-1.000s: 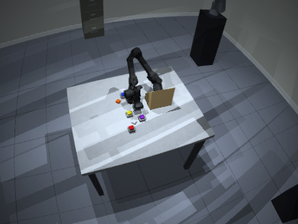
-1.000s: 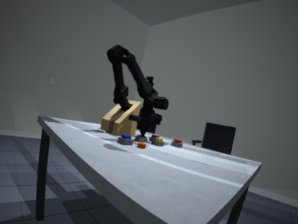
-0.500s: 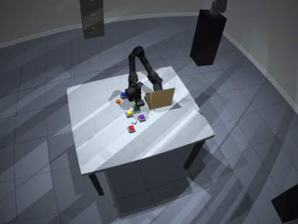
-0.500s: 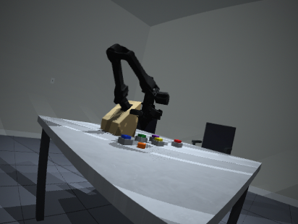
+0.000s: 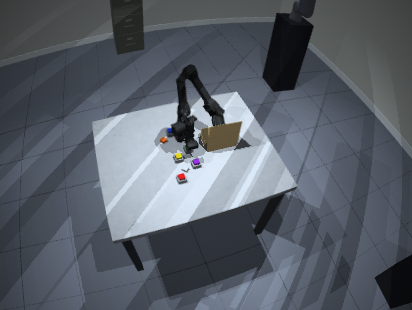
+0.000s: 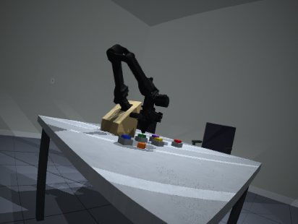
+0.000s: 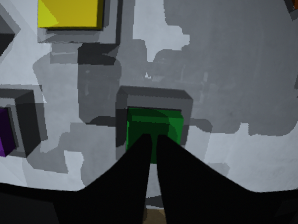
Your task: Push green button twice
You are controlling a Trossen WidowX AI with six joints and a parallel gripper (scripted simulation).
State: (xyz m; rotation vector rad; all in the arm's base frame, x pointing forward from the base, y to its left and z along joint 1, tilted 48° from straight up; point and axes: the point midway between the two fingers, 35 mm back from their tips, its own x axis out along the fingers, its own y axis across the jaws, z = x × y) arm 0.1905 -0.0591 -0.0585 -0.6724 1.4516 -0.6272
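The green button (image 7: 154, 127) (image 6: 142, 136) sits in its grey base on the table. My gripper (image 7: 153, 141) (image 6: 143, 131) (image 5: 186, 145) is shut and empty, with its closed fingertips right over the near edge of the green cap. From the top and exterior views I cannot tell whether the tips touch the cap. In the wrist view the fingers hide the button's lower part.
A yellow button (image 5: 178, 157) (image 6: 158, 139), a purple button (image 7: 5, 129) (image 5: 196, 162) (image 6: 155, 136), a red button (image 5: 181, 177) (image 6: 177, 141), a blue button (image 6: 126, 137) (image 5: 170, 131) and an orange block (image 6: 142, 144) (image 5: 163, 140) lie around it. A cardboard box (image 5: 221, 135) (image 6: 120, 120) stands behind.
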